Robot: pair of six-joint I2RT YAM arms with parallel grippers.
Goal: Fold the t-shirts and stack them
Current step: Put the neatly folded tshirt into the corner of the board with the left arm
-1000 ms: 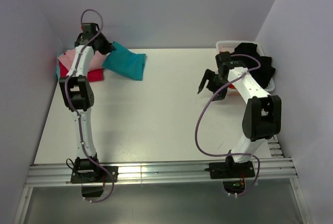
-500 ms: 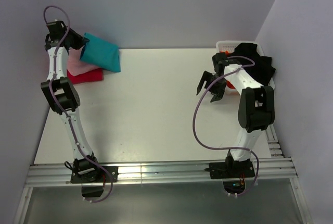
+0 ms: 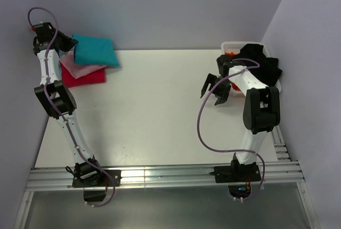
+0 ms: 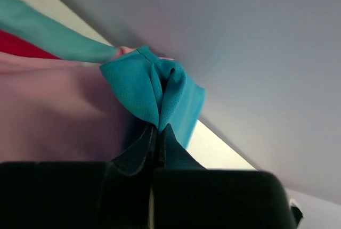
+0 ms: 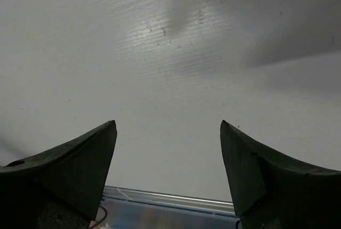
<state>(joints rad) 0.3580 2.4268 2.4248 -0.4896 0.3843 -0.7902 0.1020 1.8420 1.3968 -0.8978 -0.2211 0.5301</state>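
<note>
Well, from my seat the pile is most of the way there. At the far left corner of the table (image 3: 149,112) a folded light teal t-shirt lies at the bottom with a folded red and a folded pink t-shirt (image 3: 80,69) on it. A second folded teal t-shirt (image 3: 96,52) sits over all three, offset toward the back wall. My left gripper (image 3: 66,42) has its jaws pressed together on a bunched edge of that teal cloth, which the wrist view shows plainly. I cannot tell whether the shirt's weight is fully resting on the pile or partly hanging from the pinch.

So I count three shirts stacked and a fourth at the point of being placed, not yet released. What is left is on the other side. A black t-shirt (image 3: 264,66) is draped unfolded over the white lattice basket (image 3: 230,45), and a sliver of orange cloth (image 3: 230,54) shows at its rim. My right gripper (image 3: 216,88) hangs over bare table just beside the basket, jaws spread wide and holding nothing.
</note>
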